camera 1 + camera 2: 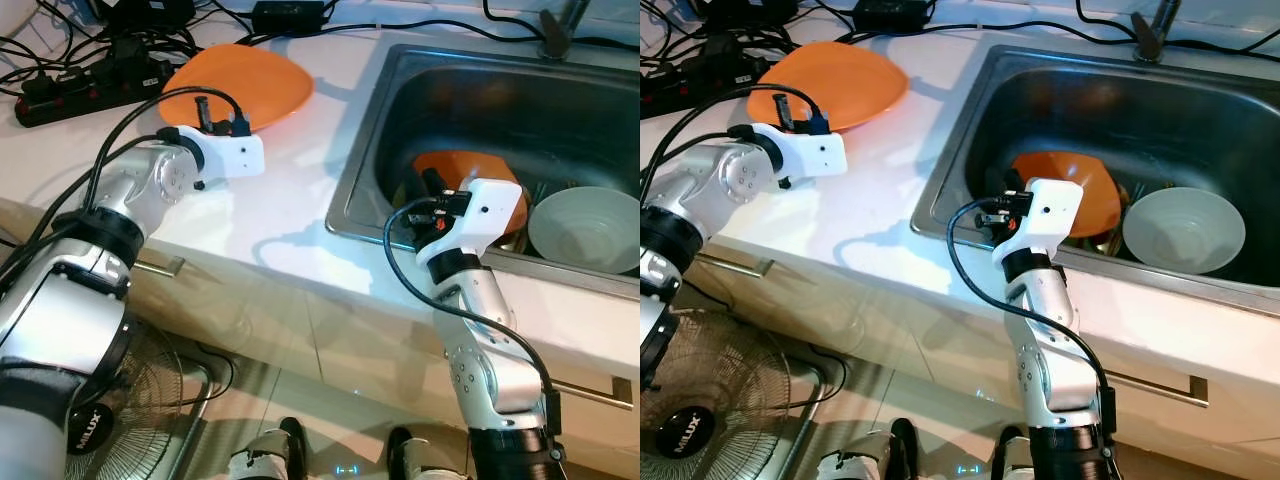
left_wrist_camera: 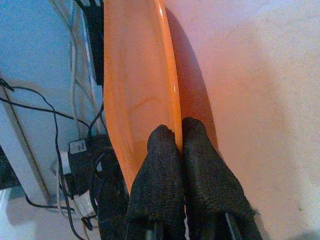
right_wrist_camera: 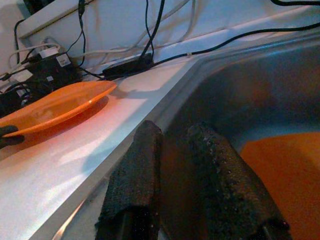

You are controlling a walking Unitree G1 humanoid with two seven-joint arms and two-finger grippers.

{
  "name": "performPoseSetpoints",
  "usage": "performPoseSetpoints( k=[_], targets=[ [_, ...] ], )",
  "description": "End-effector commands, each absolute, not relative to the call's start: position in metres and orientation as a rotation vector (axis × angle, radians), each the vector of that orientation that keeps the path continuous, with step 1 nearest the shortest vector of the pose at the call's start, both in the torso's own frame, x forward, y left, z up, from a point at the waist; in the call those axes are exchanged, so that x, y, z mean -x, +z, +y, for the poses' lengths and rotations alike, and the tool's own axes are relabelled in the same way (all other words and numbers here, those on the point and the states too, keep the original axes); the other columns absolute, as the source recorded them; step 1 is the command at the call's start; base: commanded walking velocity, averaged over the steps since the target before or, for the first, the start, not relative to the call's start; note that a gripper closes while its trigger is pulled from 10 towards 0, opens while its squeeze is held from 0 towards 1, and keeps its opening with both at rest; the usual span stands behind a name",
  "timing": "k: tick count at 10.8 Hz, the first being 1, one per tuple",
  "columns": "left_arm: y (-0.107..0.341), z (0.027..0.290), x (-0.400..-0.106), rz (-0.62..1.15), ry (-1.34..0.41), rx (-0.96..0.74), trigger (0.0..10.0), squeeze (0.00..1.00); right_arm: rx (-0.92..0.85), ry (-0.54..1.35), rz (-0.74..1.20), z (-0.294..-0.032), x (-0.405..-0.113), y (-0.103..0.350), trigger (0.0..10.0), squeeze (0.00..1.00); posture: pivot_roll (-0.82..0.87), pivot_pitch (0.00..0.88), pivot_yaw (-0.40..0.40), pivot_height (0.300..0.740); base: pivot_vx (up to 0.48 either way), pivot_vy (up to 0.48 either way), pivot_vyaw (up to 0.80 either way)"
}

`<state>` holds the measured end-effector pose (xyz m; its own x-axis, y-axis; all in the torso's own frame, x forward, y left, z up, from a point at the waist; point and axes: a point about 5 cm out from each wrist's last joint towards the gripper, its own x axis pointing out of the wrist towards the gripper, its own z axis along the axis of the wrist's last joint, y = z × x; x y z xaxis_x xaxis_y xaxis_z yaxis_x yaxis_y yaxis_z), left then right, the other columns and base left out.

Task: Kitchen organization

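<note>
The left gripper (image 2: 181, 131) pinched the near rim of the orange plate (image 1: 240, 88) on the left counter (image 1: 290, 190), while the right gripper (image 3: 175, 132), slightly parted and empty, hung over the sink (image 1: 560, 100).

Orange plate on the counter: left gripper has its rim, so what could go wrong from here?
The left gripper pinches only the thin rim of the orange plate, so it may slip or tip when lifted. The power strip and cables lie just left of it and could snag. The right gripper sits just over the sink by another orange dish.
</note>
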<state>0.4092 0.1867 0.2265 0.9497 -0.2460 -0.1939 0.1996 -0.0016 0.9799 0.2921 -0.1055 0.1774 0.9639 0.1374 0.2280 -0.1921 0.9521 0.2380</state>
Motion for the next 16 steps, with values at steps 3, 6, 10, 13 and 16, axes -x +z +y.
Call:
performPoseSetpoints(
  k=[3, 6, 10, 13, 16],
  targets=[
    [0.207, 0.154, -0.398, -0.180, -0.478, -1.497, 0.0, 0.00, -0.273, 0.146, -0.077, -0.104, -0.298, 0.149, 10.0, 0.00, 0.02, 0.165, 0.094, 0.740, 0.000, 0.000, 0.00],
    [0.200, 0.124, -0.378, -0.383, -0.464, -1.387, 10.0, 0.00, -0.270, 0.174, -0.120, -0.101, -0.310, 0.161, 10.0, 0.00, 0.03, 0.134, 0.069, 0.740, 0.000, 0.000, 0.00],
    [0.190, 0.125, -0.366, -0.353, -0.411, -1.342, 10.0, 0.00, -0.438, 0.173, -0.164, -0.114, -0.333, 0.193, 10.0, 1.00, 0.03, 0.092, 0.036, 0.740, 0.000, 0.000, 0.00],
    [0.184, 0.114, -0.362, -0.338, -0.433, -1.326, 10.0, 0.00, -0.657, 0.188, -0.155, -0.118, -0.339, 0.206, 10.0, 1.00, 0.02, 0.092, 0.030, 0.740, 0.000, 0.000, 0.00],
    [0.176, 0.096, -0.355, -0.337, -0.507, -1.300, 10.0, 0.00, -0.790, 0.197, -0.128, -0.120, -0.341, 0.210, 10.0, 0.00, 0.02, 0.093, 0.032, 0.740, 0.000, 0.000, 0.00]
  ],
)
